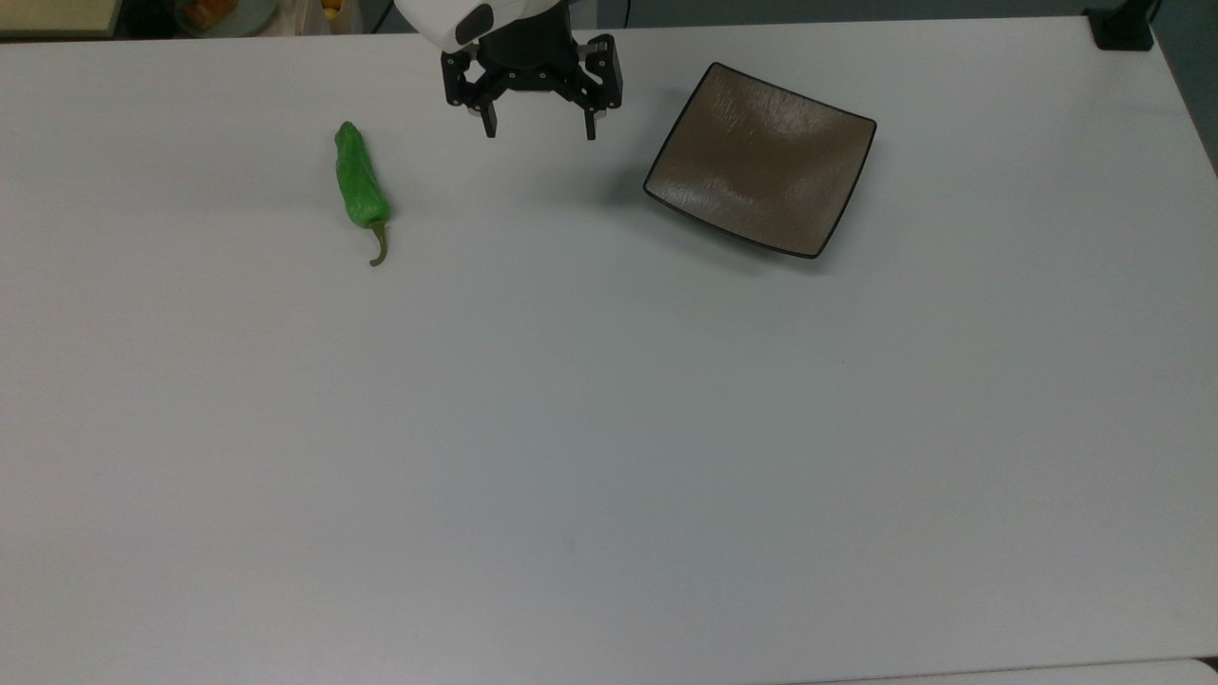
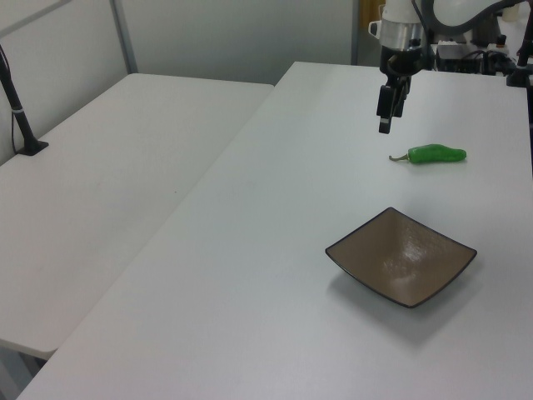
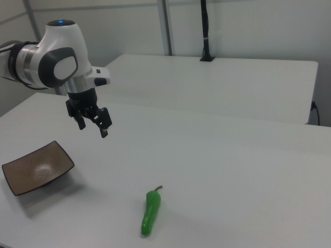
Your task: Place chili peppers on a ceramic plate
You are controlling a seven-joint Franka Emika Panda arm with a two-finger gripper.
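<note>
White table [image 1: 609,457], second table [image 2: 125,167] beside it

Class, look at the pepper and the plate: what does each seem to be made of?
Pepper: looks like waxy vegetable skin or plastic, since it is glossy green with highlights; which one is unclear. Plate: probably glazed ceramic, showing a brushed brown surface, soft sheen and thin black rim.
</note>
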